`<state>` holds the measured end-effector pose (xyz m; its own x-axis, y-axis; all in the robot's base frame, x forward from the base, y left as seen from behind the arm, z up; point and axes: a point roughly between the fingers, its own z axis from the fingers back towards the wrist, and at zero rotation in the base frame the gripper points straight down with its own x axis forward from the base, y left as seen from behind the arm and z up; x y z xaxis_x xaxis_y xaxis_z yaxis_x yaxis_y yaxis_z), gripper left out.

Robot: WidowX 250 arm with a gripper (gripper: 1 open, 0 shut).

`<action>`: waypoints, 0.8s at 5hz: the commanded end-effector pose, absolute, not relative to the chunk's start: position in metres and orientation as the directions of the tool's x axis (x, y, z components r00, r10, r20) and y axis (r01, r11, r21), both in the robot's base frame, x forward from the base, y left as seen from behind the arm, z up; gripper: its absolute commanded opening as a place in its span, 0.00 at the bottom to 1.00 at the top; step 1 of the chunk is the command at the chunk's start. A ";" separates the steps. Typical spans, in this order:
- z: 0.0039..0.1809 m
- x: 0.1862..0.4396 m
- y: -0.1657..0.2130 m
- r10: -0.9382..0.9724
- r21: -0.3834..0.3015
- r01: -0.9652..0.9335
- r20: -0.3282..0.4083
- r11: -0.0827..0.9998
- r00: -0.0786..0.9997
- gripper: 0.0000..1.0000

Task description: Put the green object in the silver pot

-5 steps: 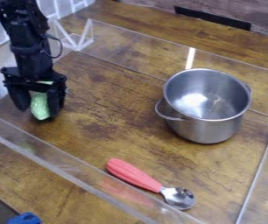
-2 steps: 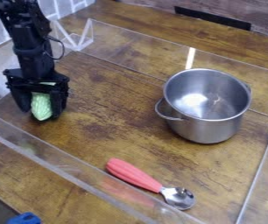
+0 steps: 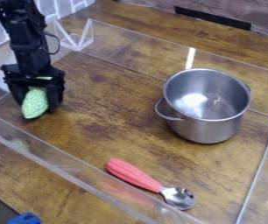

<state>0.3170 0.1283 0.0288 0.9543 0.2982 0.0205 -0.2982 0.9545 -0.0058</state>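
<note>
The green object (image 3: 32, 105), a small light green bumpy oval, is at the far left. My gripper (image 3: 33, 98) points straight down over it, with a black finger on either side of the oval; whether the fingers touch it I cannot tell. The silver pot (image 3: 204, 105) stands empty at the right, well apart from the gripper, its shiny inside visible.
A red-handled spoon (image 3: 147, 183) lies near the front edge, bowl to the right. Clear plastic walls (image 3: 67, 166) ring the wooden table. A small blue thing (image 3: 25, 219) shows at the bottom left corner.
The gripper and the green oval between its fingers have shifted slightly left and back in the picture. Whether the jaws are closed on the oval I cannot tell. Pot and spoon have not moved.
</note>
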 end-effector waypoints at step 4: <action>0.042 0.341 0.140 0.202 -0.045 -0.201 0.028 0.979 0.979 0.00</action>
